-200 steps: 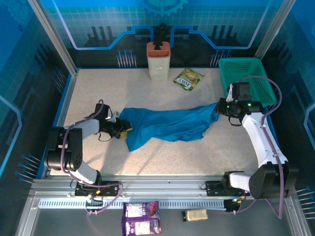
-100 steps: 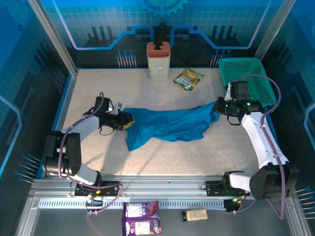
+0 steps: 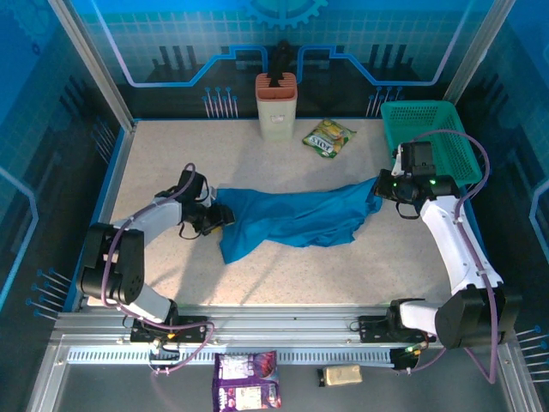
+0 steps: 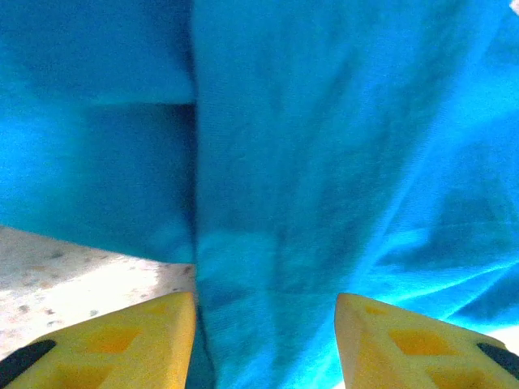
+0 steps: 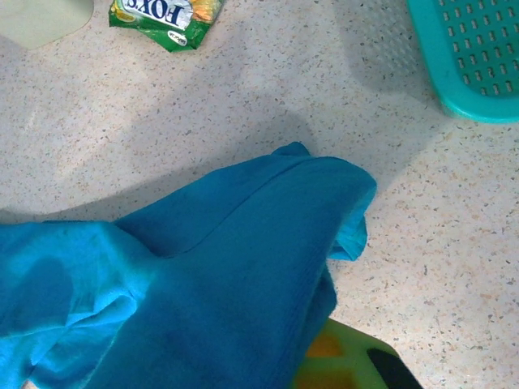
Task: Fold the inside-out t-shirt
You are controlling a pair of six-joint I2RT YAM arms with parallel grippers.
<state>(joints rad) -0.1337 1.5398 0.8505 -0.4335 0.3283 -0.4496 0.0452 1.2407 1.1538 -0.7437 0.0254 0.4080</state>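
Left gripper [image 3: 218, 218]: sits low over the table [image 3: 283, 266], left of centre, at the left end of the t-shirt [image 3: 292, 216]. In the left wrist view the two yellow fingers [image 4: 122, 336] stand wide apart with blue cloth lying in the gap between them. The jaws are spread and not closed on anything.

T-shirt: plain blue and crumpled, stretched into a long band across the middle of the table from the left gripper to the right gripper. The left end fans out wider, with one flap pointing toward the near edge. The right end narrows.

Far edge, near the middle: a beige bin [image 3: 276, 107] stands upright. Just right of it a green snack packet [image 3: 328, 137] lies flat, well apart from the shirt.

Right gripper [image 3: 380, 189]: at the right end of the shirt. In the right wrist view the cloth gathers into a tight bunch running down beside one yellow-green finger [image 5: 350, 362]; the other finger is hidden by cloth. This end is raised off the table and casts a shadow beneath it. The jaws read as closed on the shirt.

Far right corner: a teal mesh basket [image 3: 429, 137] stands near the right gripper and clear of the cloth.
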